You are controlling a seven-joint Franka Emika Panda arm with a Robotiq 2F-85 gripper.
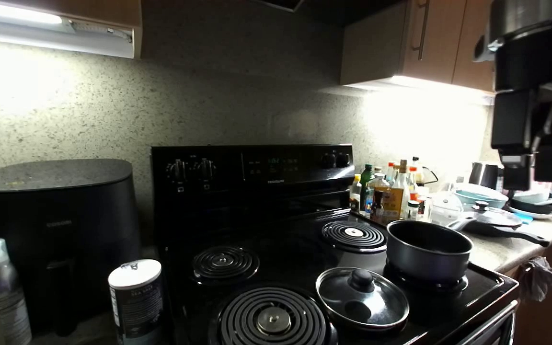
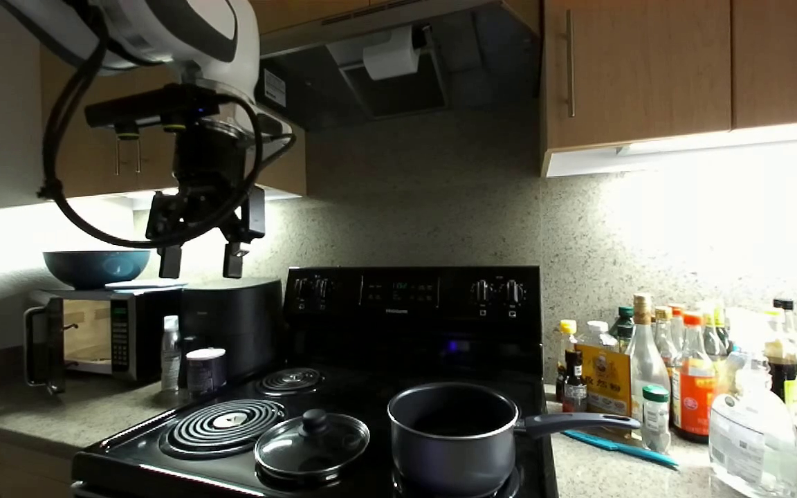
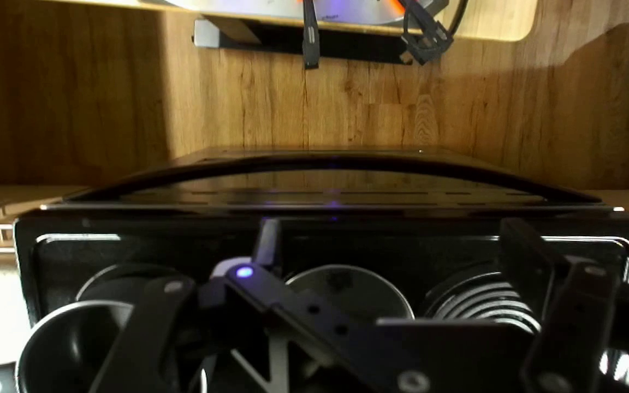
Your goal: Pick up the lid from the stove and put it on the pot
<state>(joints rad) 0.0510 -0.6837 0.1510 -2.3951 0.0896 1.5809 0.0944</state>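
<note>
In exterior view, gripper hangs left of frame centre, above stove height — fingers spread wide. Below, lid rests knob up on stove, lower centre of frame, between coil burner and pot. There pot stands upright, uncovered — handle pointing right, toward bottles. In wrist view, gripper partly hides lid near centre.

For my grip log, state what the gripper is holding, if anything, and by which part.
Nothing is held: the fingers stand apart with no object between them, and the glass lid lies on the stove.
</note>
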